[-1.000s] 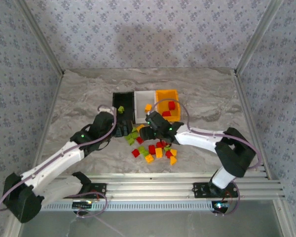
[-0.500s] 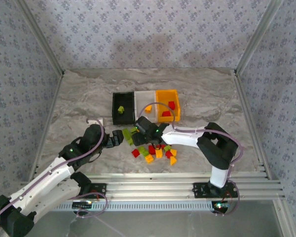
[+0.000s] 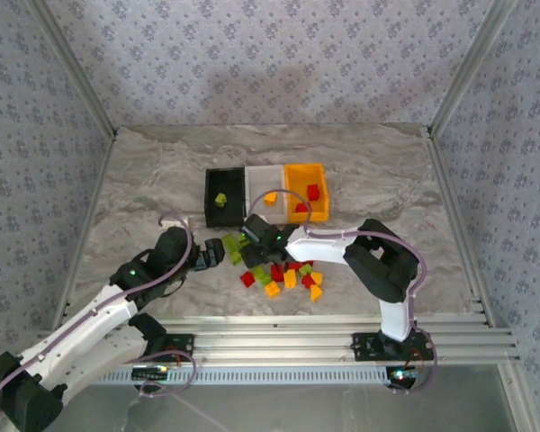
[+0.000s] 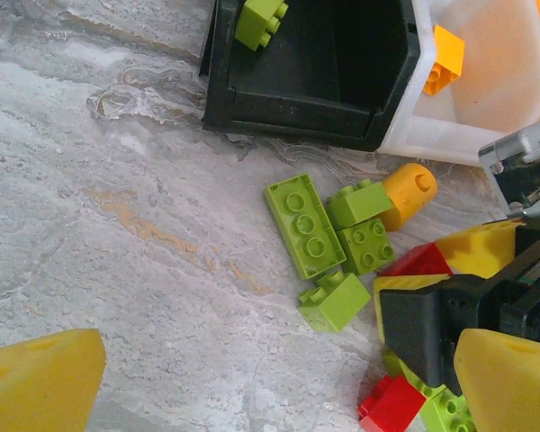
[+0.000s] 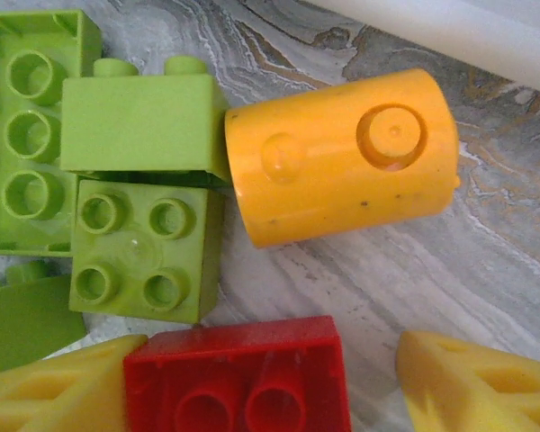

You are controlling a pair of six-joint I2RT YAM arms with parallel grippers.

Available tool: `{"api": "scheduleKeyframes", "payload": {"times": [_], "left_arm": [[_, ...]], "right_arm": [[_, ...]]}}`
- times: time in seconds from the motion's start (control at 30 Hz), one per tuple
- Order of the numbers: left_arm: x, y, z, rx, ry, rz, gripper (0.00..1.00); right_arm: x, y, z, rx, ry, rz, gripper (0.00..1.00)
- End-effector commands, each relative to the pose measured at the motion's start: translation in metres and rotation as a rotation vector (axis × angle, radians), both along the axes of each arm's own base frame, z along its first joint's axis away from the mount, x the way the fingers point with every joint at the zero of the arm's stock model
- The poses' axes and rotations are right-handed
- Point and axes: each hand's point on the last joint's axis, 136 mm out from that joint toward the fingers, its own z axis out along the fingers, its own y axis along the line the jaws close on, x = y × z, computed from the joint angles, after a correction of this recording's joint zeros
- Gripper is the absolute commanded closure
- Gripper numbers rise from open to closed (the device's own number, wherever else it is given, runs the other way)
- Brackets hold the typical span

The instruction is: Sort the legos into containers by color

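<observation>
The legos lie in a loose red, lime green and orange-yellow pile in front of the containers: a black bin, a white bin and an orange-yellow bin in a row. My right gripper is low over the pile's left end, open. A red brick sits between its yellow fingers, against the left one and apart from the right one. An orange cylinder and green bricks lie just ahead. My left gripper hovers open over bare table left of the pile.
The black bin holds one green brick, the white bin an orange one, and the orange-yellow bin two red ones. The right gripper's black body crowds the left wrist view's right side. Patterned walls enclose the marbled table.
My left arm has drawn back from the black bin toward the near side. My right gripper has swung left along the pile, come down around the red brick and narrowed.
</observation>
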Motion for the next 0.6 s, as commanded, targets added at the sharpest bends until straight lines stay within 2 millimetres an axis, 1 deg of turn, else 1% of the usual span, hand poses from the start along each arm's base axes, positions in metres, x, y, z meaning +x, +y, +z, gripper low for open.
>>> {"api": "scheduleKeyframes", "payload": {"times": [0.0,0.13,0.2,0.3,0.4,0.47,0.5,0.53,0.57], "left_arm": [[0.001,0.005,-0.003,0.008,0.008,0.025,0.0],[0.001,0.004,-0.004,0.006,0.011,0.026,0.0],[0.002,0.003,-0.004,0.002,0.01,0.024,0.01],[0.002,0.003,-0.005,-0.001,0.01,0.023,0.0],[0.002,0.002,-0.005,-0.002,0.011,0.025,0.0],[0.002,0.002,-0.006,-0.002,0.014,0.023,0.0],[0.002,0.002,-0.007,-0.002,0.016,0.026,0.0],[0.002,0.002,-0.007,-0.003,0.016,0.027,0.0],[0.003,0.003,-0.008,-0.002,0.017,0.029,0.0]], "right_arm": [[-0.003,0.006,-0.005,-0.008,0.013,0.031,0.33],[-0.004,0.005,0.003,0.024,0.001,0.027,0.42],[-0.004,0.004,0.014,0.05,-0.02,0.02,0.46],[-0.003,-0.003,0.034,0.075,-0.062,0.005,0.49],[0.001,-0.017,0.058,0.107,-0.107,-0.024,0.49],[0.007,-0.031,0.074,0.133,-0.134,-0.061,0.49],[0.013,-0.04,0.085,0.15,-0.153,-0.085,0.49],[0.018,-0.046,0.091,0.16,-0.164,-0.105,0.49],[0.027,-0.057,0.1,0.173,-0.181,-0.139,0.49]]}}
